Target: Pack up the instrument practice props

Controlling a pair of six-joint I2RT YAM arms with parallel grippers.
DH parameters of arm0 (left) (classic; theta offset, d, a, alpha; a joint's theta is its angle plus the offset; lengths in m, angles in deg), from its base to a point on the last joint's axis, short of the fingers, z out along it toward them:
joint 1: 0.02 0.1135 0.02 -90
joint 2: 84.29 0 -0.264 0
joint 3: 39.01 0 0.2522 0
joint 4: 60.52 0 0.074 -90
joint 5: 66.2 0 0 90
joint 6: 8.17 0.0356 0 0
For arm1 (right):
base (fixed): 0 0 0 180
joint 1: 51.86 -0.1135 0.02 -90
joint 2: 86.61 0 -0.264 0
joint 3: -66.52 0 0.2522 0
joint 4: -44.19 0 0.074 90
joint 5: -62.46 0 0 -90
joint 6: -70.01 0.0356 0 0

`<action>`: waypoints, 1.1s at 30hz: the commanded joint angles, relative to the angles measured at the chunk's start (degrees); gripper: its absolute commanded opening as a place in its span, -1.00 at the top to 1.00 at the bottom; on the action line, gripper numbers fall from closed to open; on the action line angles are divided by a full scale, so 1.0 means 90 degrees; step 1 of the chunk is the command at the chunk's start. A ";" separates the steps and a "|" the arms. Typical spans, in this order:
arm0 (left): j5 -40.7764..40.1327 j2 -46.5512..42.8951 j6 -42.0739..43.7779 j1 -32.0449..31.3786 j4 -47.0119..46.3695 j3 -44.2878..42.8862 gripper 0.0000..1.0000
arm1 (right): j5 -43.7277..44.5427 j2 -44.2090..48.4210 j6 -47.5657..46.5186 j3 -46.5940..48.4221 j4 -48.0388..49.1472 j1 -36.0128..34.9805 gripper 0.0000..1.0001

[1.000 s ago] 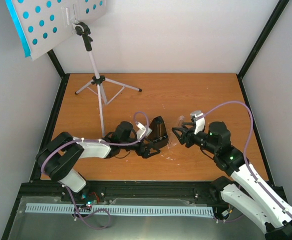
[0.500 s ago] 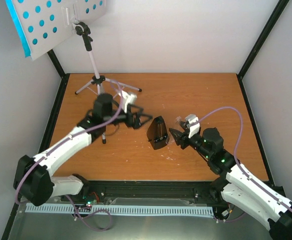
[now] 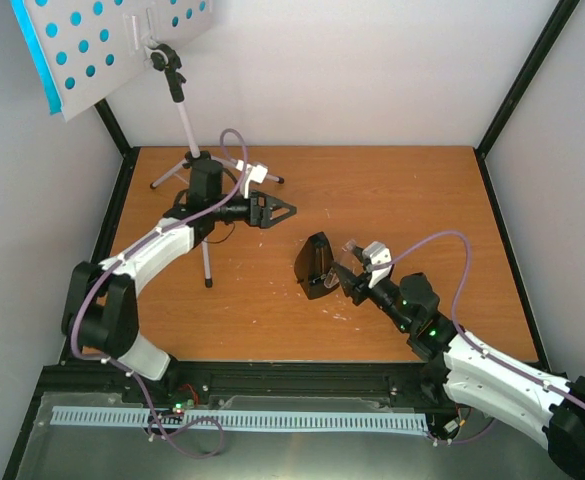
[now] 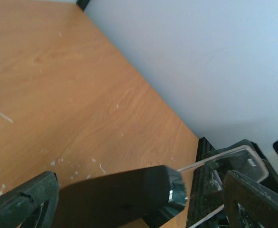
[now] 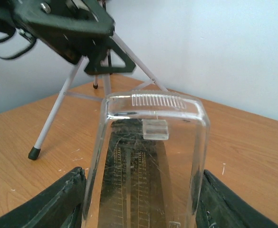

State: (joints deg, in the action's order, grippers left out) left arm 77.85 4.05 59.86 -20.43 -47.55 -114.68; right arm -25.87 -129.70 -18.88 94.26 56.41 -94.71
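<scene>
The black pyramid metronome [image 3: 315,265] stands mid-table; its scale [image 5: 139,190] shows through the clear cover [image 5: 153,137]. My right gripper [image 3: 344,272] [image 5: 143,190] is shut on that cover, holding it just off the metronome's front face. My left gripper [image 3: 284,210] [image 4: 139,183] hangs open and empty by the tripod, up and left of the metronome. In the left wrist view the metronome's top [image 4: 129,197] is blurred. The white music stand [image 3: 194,165] stands at the back left, and cyan pages [image 3: 34,50] lie behind its hole-punched desk [image 3: 112,45].
White tripod legs [image 5: 58,109] with black feet spread close behind the metronome, under my left gripper [image 5: 67,23]. Walls and black frame posts [image 3: 522,80] close in the wooden table [image 3: 412,190] on three sides. A cable tray [image 3: 242,420] runs along the near edge.
My left arm has let go of the metronome and swung back and left to the tripod, jaws open. My right gripper has kept the clear cover beside the metronome.
</scene>
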 commanded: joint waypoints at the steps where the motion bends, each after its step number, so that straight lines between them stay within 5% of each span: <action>1: 0.0293 0.0297 0.0013 -0.0391 0.0045 -0.0387 -0.84 | 0.0326 -0.0313 -0.0116 -0.0304 0.1238 -0.0174 -0.04; 12: 0.0380 0.1208 0.0569 -0.0806 0.0896 -0.0983 -0.34 | 0.0470 -0.0710 -0.0086 -0.0345 0.1641 -0.0294 -0.04; 33: 0.0606 0.1315 0.0573 -0.0946 0.0825 -0.0875 -0.17 | 0.0825 -0.1286 -0.0313 -0.0375 0.2108 -0.0519 -0.04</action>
State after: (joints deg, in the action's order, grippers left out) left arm 81.98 15.35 63.61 -28.58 -39.68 -121.06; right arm -21.30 -140.26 -20.04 91.38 70.83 -97.57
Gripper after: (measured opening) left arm 0.604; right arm 0.567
